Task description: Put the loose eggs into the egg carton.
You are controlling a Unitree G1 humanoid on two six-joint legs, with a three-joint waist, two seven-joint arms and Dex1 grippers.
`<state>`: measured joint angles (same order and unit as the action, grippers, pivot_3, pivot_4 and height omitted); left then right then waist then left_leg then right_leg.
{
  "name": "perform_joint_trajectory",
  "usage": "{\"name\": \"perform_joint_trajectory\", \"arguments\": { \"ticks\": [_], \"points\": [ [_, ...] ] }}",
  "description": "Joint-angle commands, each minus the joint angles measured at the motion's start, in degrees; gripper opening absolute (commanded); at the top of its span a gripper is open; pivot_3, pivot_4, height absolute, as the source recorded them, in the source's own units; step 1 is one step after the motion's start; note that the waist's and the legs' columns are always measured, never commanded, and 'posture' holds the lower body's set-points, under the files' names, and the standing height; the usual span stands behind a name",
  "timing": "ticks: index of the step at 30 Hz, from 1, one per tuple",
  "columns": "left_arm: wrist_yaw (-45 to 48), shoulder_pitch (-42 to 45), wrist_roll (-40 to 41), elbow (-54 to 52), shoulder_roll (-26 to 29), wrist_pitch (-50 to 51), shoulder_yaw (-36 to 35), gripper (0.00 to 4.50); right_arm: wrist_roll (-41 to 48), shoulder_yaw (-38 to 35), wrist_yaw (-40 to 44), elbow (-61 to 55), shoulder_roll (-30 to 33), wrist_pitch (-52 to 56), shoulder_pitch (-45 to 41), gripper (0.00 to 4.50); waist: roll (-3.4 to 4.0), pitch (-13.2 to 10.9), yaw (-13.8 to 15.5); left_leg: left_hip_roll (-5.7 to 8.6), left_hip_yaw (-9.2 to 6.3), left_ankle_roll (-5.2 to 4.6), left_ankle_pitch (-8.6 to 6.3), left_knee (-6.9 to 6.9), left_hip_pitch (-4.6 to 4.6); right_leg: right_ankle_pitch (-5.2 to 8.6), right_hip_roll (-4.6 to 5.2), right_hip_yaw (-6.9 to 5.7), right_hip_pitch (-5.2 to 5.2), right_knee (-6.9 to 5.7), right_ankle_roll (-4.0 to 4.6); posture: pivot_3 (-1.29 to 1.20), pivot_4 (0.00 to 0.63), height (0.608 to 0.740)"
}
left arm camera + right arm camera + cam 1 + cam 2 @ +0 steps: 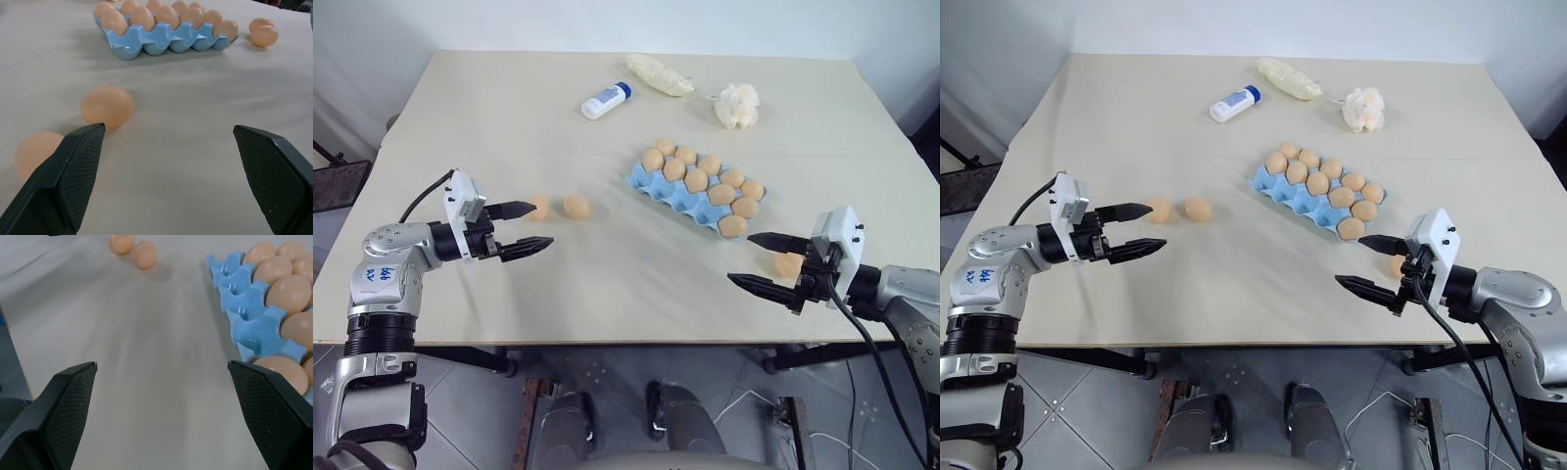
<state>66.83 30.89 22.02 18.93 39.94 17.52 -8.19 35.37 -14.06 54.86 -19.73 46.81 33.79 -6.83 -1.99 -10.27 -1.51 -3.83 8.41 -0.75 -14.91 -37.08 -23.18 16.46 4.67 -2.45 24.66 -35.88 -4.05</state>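
Note:
Two loose eggs [538, 206] [576, 206] lie side by side on the table, left of centre. My left gripper [540, 225] hovers open just short of them, nothing between its fingers; one fingertip [85, 147] partly covers the nearer egg [36, 152]. A third egg [788, 264] lies near the table's front right, partly hidden behind my right gripper [741, 258], which is open and empty. The light blue egg carton [644, 180] sits right of centre, holding several eggs, with some empty cups [244, 318] along its near side.
A white bottle with a blue cap [606, 101], a pale yellowish bag [659, 74] and a lumpy white wad [737, 105] lie at the back of the table. The table's front edge [607, 340] runs just below both grippers.

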Motion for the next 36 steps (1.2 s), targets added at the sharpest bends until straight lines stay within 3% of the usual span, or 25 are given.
{"name": "perform_joint_trajectory", "arguments": {
  "ticks": [1, 17, 27, 36],
  "points": [
    [-0.1, 0.7, 0.7, -0.9, 0.3, -0.9, -0.8, 4.46, 0.8, -2.6, -0.8, -1.6, 0.9, -0.1, -0.1, 4.5, 0.0, 0.0, 0.0, 0.0, 0.0, 0.0, 0.0, 0.0, 0.0, 0.0, 0.0, 0.0, 0.0, 0.0, 0.0, 0.0, 0.15, 0.74],
    [-5.5, 3.1, 1.1, -2.0, -0.2, 1.0, -1.4, 4.46, 2.1, -4.9, -5.4, -3.5, 0.5, 2.0, -0.1, 4.5, 0.0, 0.0, 0.1, 0.0, 0.0, 0.0, 0.0, 0.0, 0.0, 0.0, -0.01, 0.0, 0.0, -0.01, -0.01, 0.0, 0.15, 0.74],
    [5.9, 3.0, 4.5, 2.9, -1.5, -6.0, -1.6, 4.46, 3.4, -19.7, -21.8, -8.2, -5.5, 5.5, 5.1, 4.5, 0.01, 0.0, 0.1, 0.0, 0.0, 0.02, -0.01, 0.04, 0.0, 0.0, -0.01, -0.02, -0.01, 0.04, 0.01, 0.0, 0.15, 0.74],
    [20.8, 2.0, 8.0, 5.8, -2.6, -12.4, -2.2, 4.46, 0.3, -22.5, -25.1, -4.5, -9.3, 1.4, 11.5, 4.5, 0.02, 0.0, -0.1, 0.0, 0.03, -0.01, -0.01, 0.0, 0.02, 0.0, -0.07, 0.01, -0.04, 0.02, 0.0, 0.0, 0.15, 0.74]
  ]
}}
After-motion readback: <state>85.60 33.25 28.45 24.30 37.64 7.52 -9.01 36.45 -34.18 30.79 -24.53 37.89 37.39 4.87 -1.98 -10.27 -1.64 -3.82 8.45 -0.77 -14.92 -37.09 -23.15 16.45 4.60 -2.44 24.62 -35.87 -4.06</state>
